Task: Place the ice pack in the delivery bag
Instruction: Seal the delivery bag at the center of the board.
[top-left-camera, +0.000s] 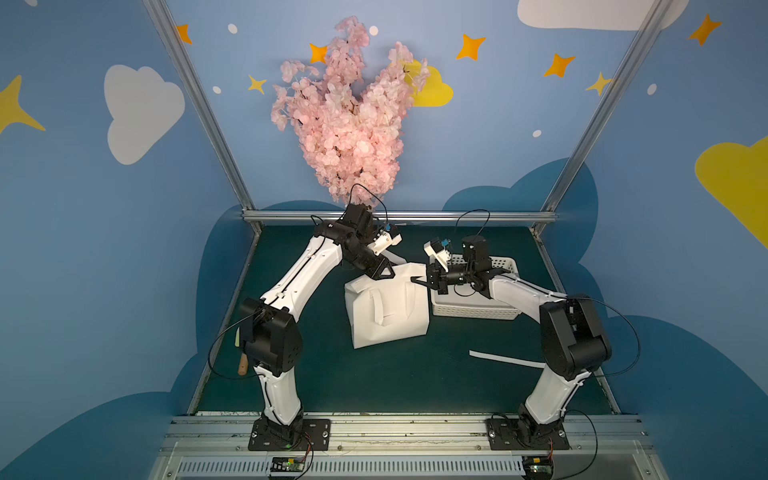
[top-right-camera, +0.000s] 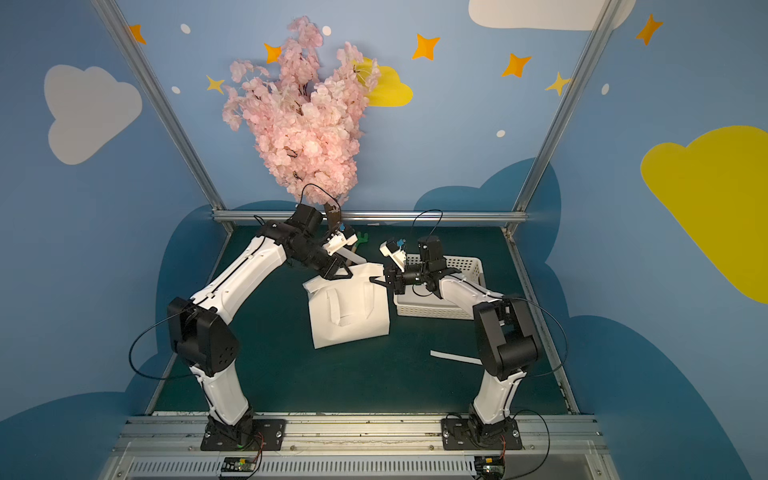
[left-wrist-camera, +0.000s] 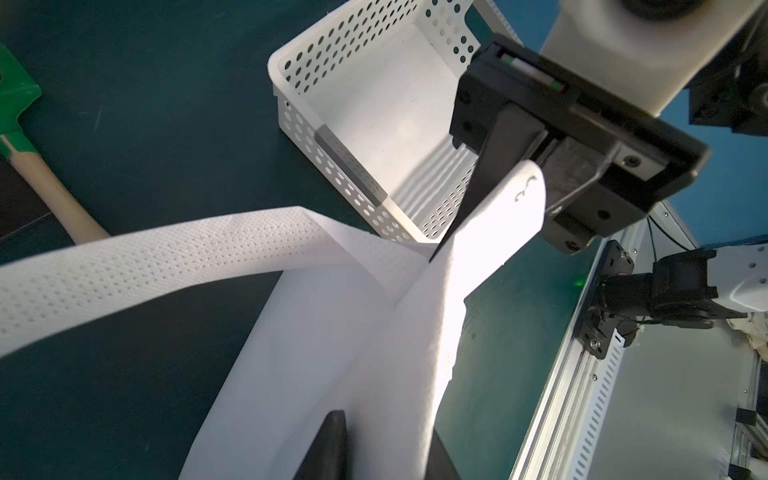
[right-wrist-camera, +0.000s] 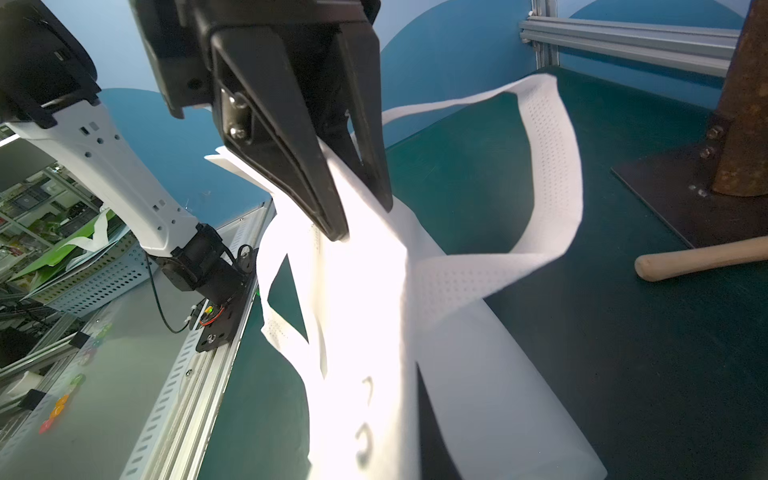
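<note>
The ice pack shows in no view. The delivery bag (top-left-camera: 390, 316) (top-right-camera: 349, 316) is a white fabric tote standing mid-table with its flap folded over the top. My left gripper (top-left-camera: 384, 272) (top-right-camera: 340, 272) is at the bag's top edge. Its fingers stand either side of the top fold (left-wrist-camera: 386, 428), with a gap between them in the right wrist view (right-wrist-camera: 361, 220). My right gripper (top-left-camera: 415, 281) (top-right-camera: 372, 281) is shut on a white tab of the bag's top right edge (left-wrist-camera: 446, 245). One handle loop (left-wrist-camera: 145, 266) (right-wrist-camera: 552, 166) arches free behind the bag.
A white perforated basket (top-left-camera: 478, 307) (top-right-camera: 436, 307) (left-wrist-camera: 374, 104) stands right of the bag under my right arm. A green shovel (left-wrist-camera: 16, 95) with a wooden handle (right-wrist-camera: 698, 257) lies behind the bag. The blossom tree's rusty trunk (right-wrist-camera: 739, 104) stands at the back. A white strip (top-left-camera: 503, 359) lies front right.
</note>
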